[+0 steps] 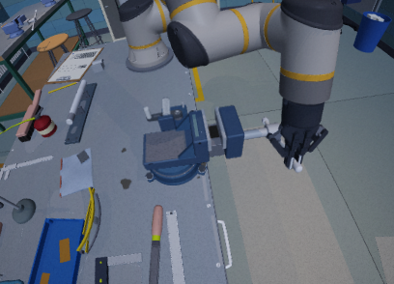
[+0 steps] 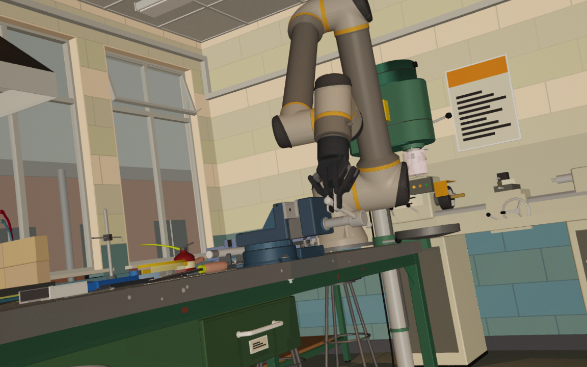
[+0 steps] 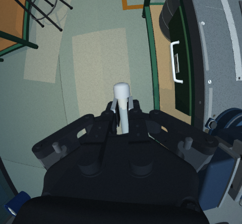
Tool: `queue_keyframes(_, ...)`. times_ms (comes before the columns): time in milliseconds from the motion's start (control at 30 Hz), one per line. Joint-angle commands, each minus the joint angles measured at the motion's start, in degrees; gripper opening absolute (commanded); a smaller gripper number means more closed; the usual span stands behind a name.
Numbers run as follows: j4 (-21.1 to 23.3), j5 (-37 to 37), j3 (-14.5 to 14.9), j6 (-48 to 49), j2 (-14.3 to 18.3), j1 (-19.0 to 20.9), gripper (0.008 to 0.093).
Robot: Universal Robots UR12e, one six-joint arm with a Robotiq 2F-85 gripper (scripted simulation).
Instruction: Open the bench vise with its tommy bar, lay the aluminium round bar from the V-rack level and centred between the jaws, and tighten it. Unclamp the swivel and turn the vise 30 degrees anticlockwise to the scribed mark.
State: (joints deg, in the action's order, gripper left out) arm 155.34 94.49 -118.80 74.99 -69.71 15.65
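The pale tommy bar (image 1: pixel 288 152) (image 2: pixel 342 208) (image 3: pixel 122 103) crosses the end of the screw that sticks out from the blue bench vise (image 1: pixel 186 143) (image 2: pixel 286 228), past the bench's front edge. My gripper (image 1: pixel 295 158) (image 2: pixel 332 198) (image 3: pixel 122 105) hangs over the floor there, closed around the bar near its knobbed end. The vise jaws stand a little apart with nothing between them. The aluminium round bar (image 1: pixel 76 102) lies in its dark V-rack (image 1: pixel 81 113) on the left of the bench, far from the vise.
Behind the vise rises my arm's base (image 1: pixel 147 51). A clipboard (image 1: pixel 76 64), a red can (image 1: pixel 44 125), a file (image 1: pixel 155 239), a steel rule (image 1: pixel 175 247) and a blue tray (image 1: pixel 53 251) lie on the bench. A drawer handle (image 3: pixel 174 61) sits under the edge.
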Motion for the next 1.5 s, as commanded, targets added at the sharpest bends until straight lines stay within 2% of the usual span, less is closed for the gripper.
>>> queue_keyframes(0, -0.5, -0.2, 0.2, 0.0, 0.1, -0.1, 0.0080)
queue_keyframes(1467, -25.5, -5.6, 10.6, 1.4, 5.9, -2.0, 0.0080)
